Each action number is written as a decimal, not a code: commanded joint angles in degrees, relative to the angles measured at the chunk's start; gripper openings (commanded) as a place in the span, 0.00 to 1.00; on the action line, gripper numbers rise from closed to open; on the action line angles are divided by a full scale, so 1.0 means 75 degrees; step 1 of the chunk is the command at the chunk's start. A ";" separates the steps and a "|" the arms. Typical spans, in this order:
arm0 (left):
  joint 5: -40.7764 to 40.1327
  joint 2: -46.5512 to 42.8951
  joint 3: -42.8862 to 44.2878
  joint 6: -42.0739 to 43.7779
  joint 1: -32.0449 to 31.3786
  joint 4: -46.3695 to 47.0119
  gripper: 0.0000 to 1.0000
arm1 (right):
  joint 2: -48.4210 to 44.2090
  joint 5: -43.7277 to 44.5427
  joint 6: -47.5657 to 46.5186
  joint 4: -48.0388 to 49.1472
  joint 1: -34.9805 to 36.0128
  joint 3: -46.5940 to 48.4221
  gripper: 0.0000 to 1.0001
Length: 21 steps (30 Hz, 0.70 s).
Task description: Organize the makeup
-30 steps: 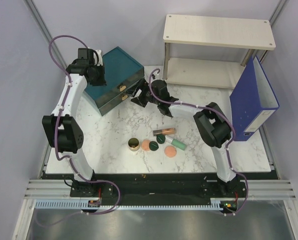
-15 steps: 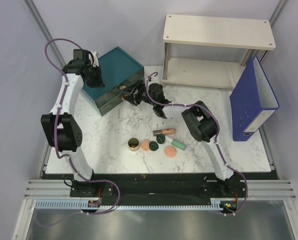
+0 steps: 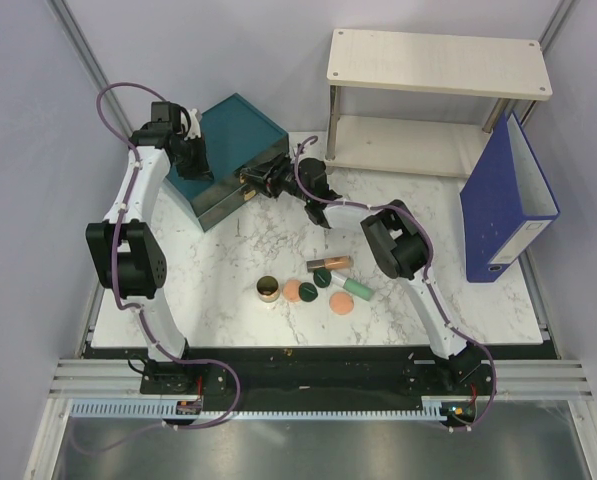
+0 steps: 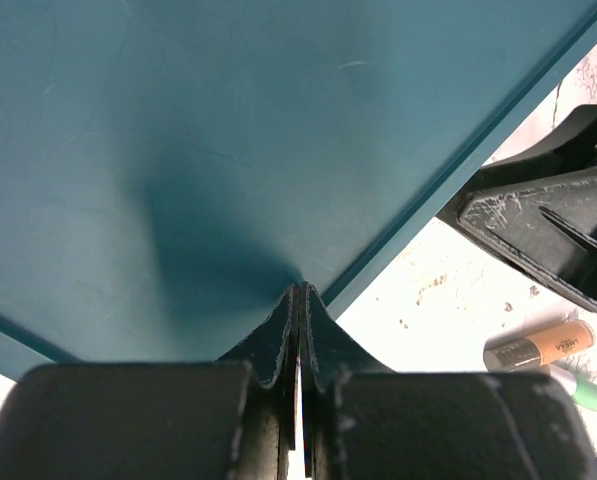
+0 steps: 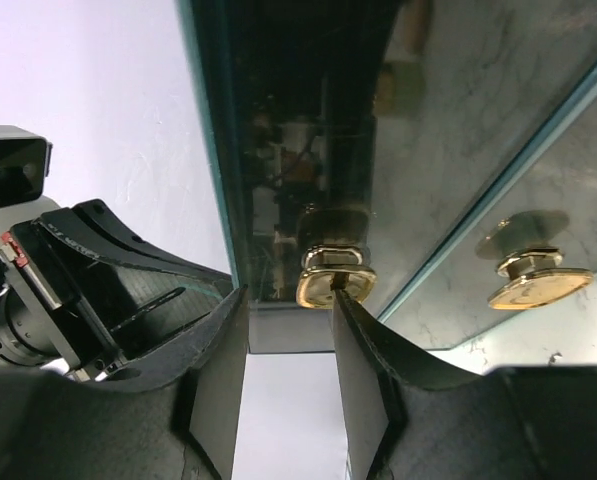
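Observation:
The makeup lies mid-table: a gold-lidded jar (image 3: pixel 268 289), two peach discs (image 3: pixel 292 291) (image 3: pixel 342 303), two dark green compacts (image 3: pixel 307 291) (image 3: pixel 322 278), a copper-tipped tube (image 3: pixel 330 263) and a mint-green tube (image 3: pixel 354 288). My left gripper (image 3: pixel 193 160) (image 4: pixel 300 290) is shut and empty, tips pressed on the teal drawer box's top (image 4: pixel 178 130). My right gripper (image 3: pixel 254 178) (image 5: pixel 288 300) is open at the box's clear front, its right fingertip touching the upper gold knob (image 5: pixel 335 280). The knob is not between the jaws.
A second gold knob (image 5: pixel 533 280) sits on the lower drawer. A wooden two-level shelf (image 3: pixel 433 60) stands at the back right. A blue binder (image 3: pixel 508 195) leans at the right edge. The tubes also show in the left wrist view (image 4: pixel 538 345).
My right gripper has moved a little at the drawer box's front. My left gripper has shifted slightly on the box top.

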 commanded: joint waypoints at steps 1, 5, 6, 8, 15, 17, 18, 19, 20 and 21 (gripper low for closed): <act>0.0099 0.0263 0.0073 -0.0080 -0.0010 -0.0368 0.02 | 0.0137 0.0192 -0.0117 -0.0219 -0.0052 0.0455 0.47; 0.0122 0.0310 0.0084 -0.0080 -0.0010 -0.0368 0.02 | 0.0149 0.0158 -0.0258 -0.0489 -0.0052 0.0526 0.47; 0.0122 0.0322 0.0107 -0.0080 -0.0010 -0.0379 0.02 | 0.0079 0.0157 -0.0282 -0.0454 -0.0052 0.0456 0.48; 0.0111 0.0345 0.0131 -0.0080 -0.0010 -0.0379 0.02 | -0.0026 0.0192 -0.0387 -0.0454 -0.0052 0.0211 0.48; 0.0146 0.0439 0.0131 -0.0056 -0.0010 -0.0414 0.02 | 0.0137 0.0286 -0.0388 -0.0395 -0.0052 0.0185 0.53; 0.0134 0.0439 0.0131 -0.0045 -0.0010 -0.0426 0.02 | 0.0126 0.0368 -0.0399 -0.0407 -0.0052 0.0151 0.55; 0.0134 0.0451 0.0143 -0.0045 -0.0010 -0.0426 0.02 | 0.0114 0.0415 -0.0446 -0.0476 -0.0041 0.0139 0.57; 0.0134 0.0451 0.0131 -0.0045 0.0025 -0.0426 0.02 | 0.0102 0.0462 -0.0492 -0.0512 -0.0052 0.0139 0.57; 0.0146 0.0462 0.0131 -0.0045 0.0199 -0.0415 0.02 | 0.0125 0.0474 -0.0574 -0.0640 -0.0052 0.0173 0.60; 0.0157 0.0474 0.0143 -0.0045 0.0189 -0.0438 0.02 | 0.0137 0.0485 -0.0610 -0.0711 -0.0052 0.0209 0.60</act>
